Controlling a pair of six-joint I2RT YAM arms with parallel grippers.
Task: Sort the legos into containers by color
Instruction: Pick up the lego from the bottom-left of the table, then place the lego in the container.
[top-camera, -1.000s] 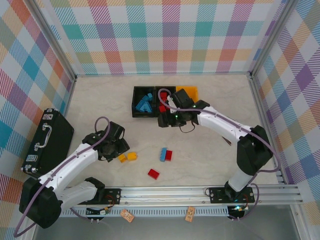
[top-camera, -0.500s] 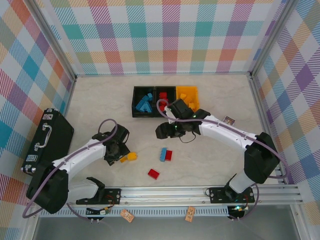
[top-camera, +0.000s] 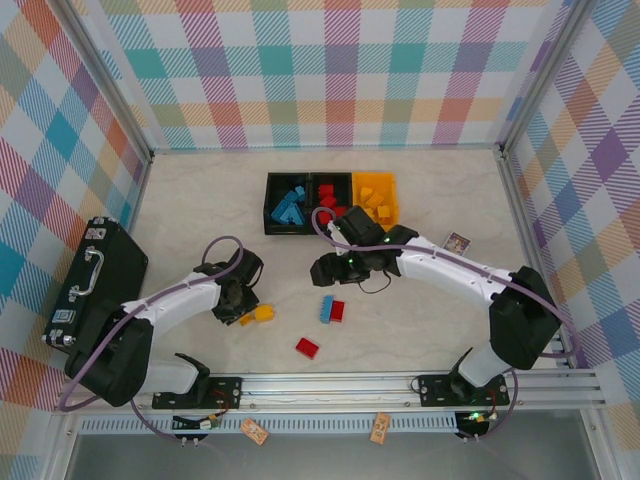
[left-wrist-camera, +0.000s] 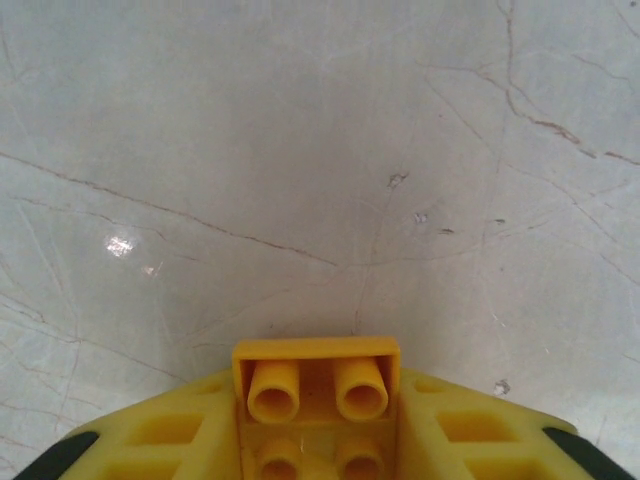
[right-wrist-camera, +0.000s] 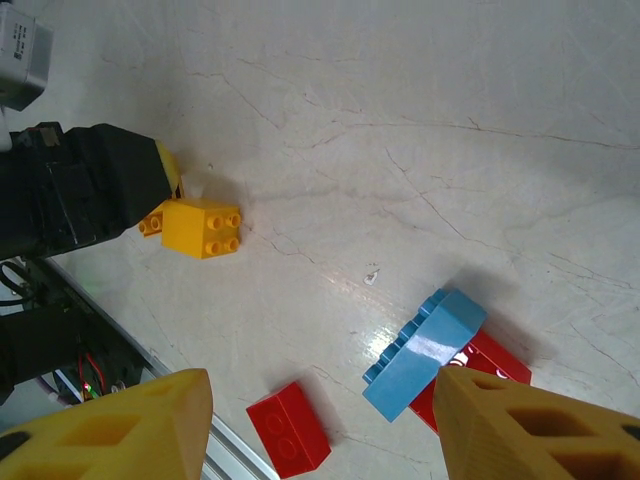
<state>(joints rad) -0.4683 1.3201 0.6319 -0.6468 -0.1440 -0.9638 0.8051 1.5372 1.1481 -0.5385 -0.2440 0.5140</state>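
The yellow lego (left-wrist-camera: 315, 385) now sits clamped between the fingers (left-wrist-camera: 165, 440) of the left hand (left-wrist-camera: 318, 432). A second ago that hand hung just short of the two yellow pieces with its jaws apart. It has since slid onto them and closed. The lego is low over the table (top-camera: 200, 200), left of centre and nearer the near edge. It looks gripped but not yet lifted, so the carry to the yellow one of the bins (top-camera: 375, 178), out past the table's middle, is still ahead.

The second yellow lego (top-camera: 265, 313) lies just beside the left hand (top-camera: 240, 306), loose.

The right hand (top-camera: 328, 268) was over the red bin a second ago. It has swung back toward the near edge and hangs near the blue lego (top-camera: 326, 308) and the red lego (top-camera: 339, 310), which lie touching at mid-table. That looks like its next pick. Another red lego (top-camera: 307, 347) lies closer to the near edge.

The left wrist view settles the grip: studs showing, the piece wedged between both fingers. The top view hides this under the hand. The right wrist view shows the right hand (right-wrist-camera: 320, 425) with its jaws wide apart and holding nothing. It also shows the blue lego (right-wrist-camera: 425, 350) leaning on the red lego (right-wrist-camera: 485, 362), which the top view flattens.
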